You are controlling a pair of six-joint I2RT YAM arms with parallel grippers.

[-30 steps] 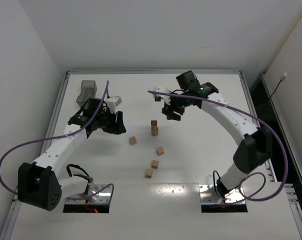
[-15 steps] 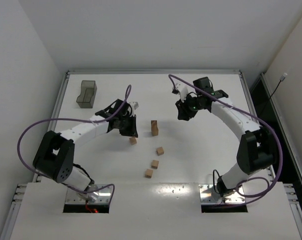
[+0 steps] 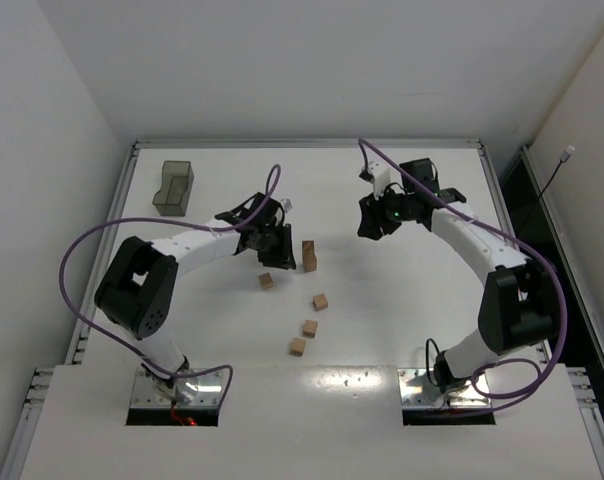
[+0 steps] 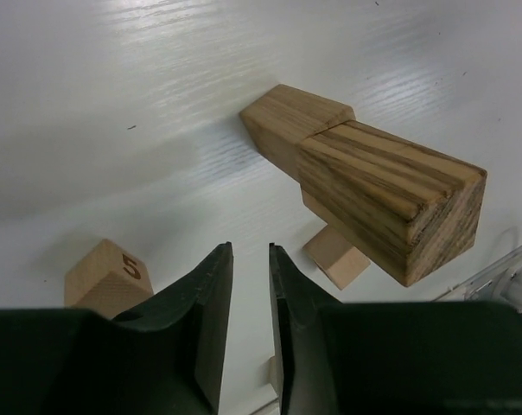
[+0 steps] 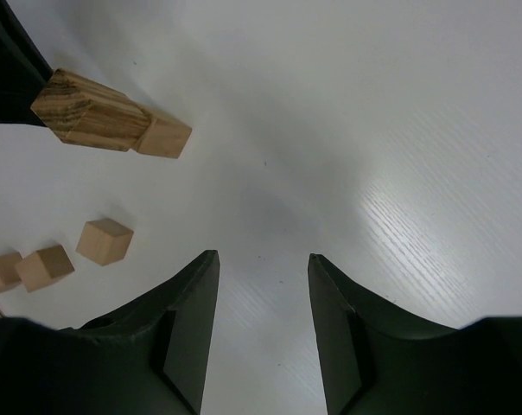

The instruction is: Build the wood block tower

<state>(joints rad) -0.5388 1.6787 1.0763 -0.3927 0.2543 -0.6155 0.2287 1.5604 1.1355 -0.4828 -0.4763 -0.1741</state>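
The tower (image 3: 309, 255) is two tan wood blocks stacked near the table's middle. It also shows in the left wrist view (image 4: 365, 194) and in the right wrist view (image 5: 114, 121). Several loose wood blocks lie nearer: one (image 3: 266, 281) just below my left gripper, others (image 3: 320, 301), (image 3: 310, 328), (image 3: 298, 346). My left gripper (image 3: 275, 250) (image 4: 251, 249) sits just left of the tower, empty, its jaws a narrow gap apart. A block marked 5 (image 4: 110, 272) lies left of its fingers. My right gripper (image 3: 370, 225) (image 5: 263, 257) is open and empty, right of the tower over bare table.
A grey translucent tray (image 3: 172, 187) stands at the far left of the white table (image 3: 432, 300). Purple cables loop over both arms. Raised table edges run along the back and sides.
My left arm has swung right, from near the tray to just beside the tower. My right gripper has pulled back to the right, away from the tower. The blocks have not moved.
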